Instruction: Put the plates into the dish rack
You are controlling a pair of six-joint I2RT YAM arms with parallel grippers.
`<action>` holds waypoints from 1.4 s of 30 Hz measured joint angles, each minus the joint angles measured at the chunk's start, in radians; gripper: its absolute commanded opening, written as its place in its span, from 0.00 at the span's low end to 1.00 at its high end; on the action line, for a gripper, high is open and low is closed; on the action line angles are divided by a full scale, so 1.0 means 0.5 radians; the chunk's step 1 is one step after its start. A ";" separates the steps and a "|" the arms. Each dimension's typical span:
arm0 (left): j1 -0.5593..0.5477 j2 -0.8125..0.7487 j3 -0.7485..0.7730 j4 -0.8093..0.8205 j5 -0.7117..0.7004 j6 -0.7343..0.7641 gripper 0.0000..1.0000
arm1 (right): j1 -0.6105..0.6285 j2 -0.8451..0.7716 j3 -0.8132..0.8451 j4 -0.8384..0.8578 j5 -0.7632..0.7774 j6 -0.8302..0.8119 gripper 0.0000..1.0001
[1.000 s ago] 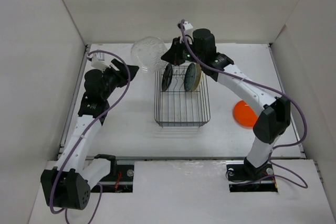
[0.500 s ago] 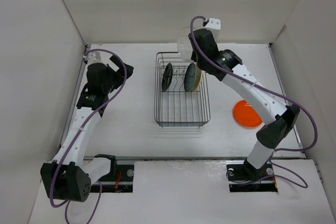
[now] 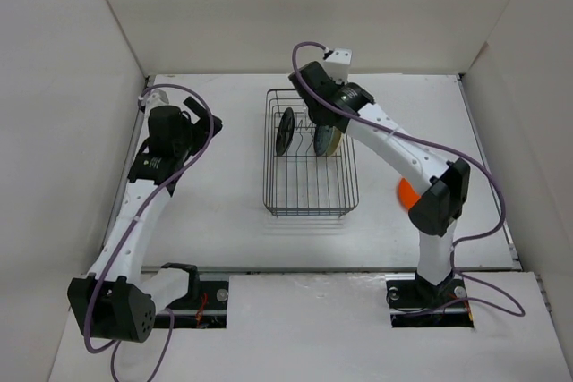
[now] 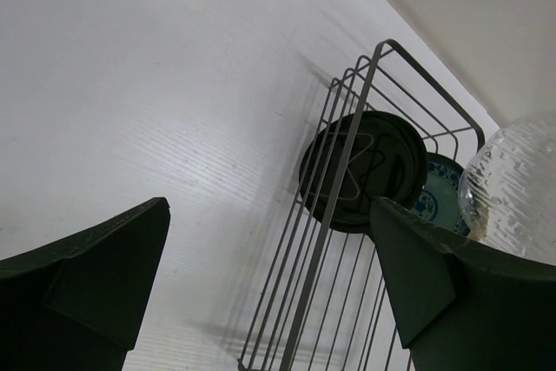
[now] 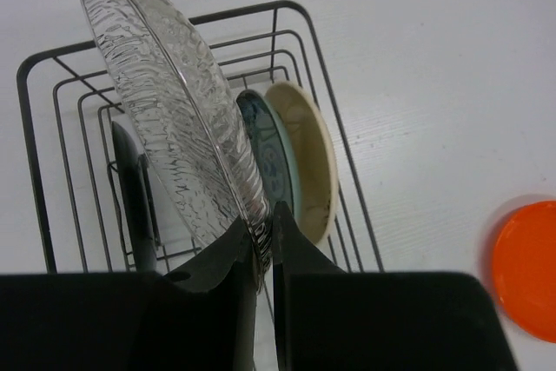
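Glass plate point(image 5: 174, 119) held upright, right arm point(image 3: 403, 145) extended over rack point(image 3: 309, 187).

Clear glass plate point(image 5: 174, 102) was handed over to right gripper point(image 5: 263, 245) and brought above dish rack point(image 3: 309, 212) far end; left gripper point(image 4: 268, 210) was spread wide and drawn back.

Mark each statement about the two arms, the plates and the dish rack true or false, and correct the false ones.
1. The right gripper is shut on the clear glass plate. True.
2. The orange plate stands in the dish rack. False: it lies on the table, to the right of the rack.
3. The left gripper holds the black plate. False: it is open and empty, and the black plate stands in the rack.
4. The teal plate and the cream plate stand side by side in the rack. True.
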 measured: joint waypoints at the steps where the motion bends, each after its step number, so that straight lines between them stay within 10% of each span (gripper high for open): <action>1: 0.000 0.000 0.014 -0.016 -0.022 0.000 1.00 | 0.013 0.035 0.022 -0.009 -0.002 0.016 0.00; 42: 0.068 -0.001 0.050 -0.082 0.045 0.006 1.00 | 0.090 0.426 0.174 -0.291 0.042 0.459 0.00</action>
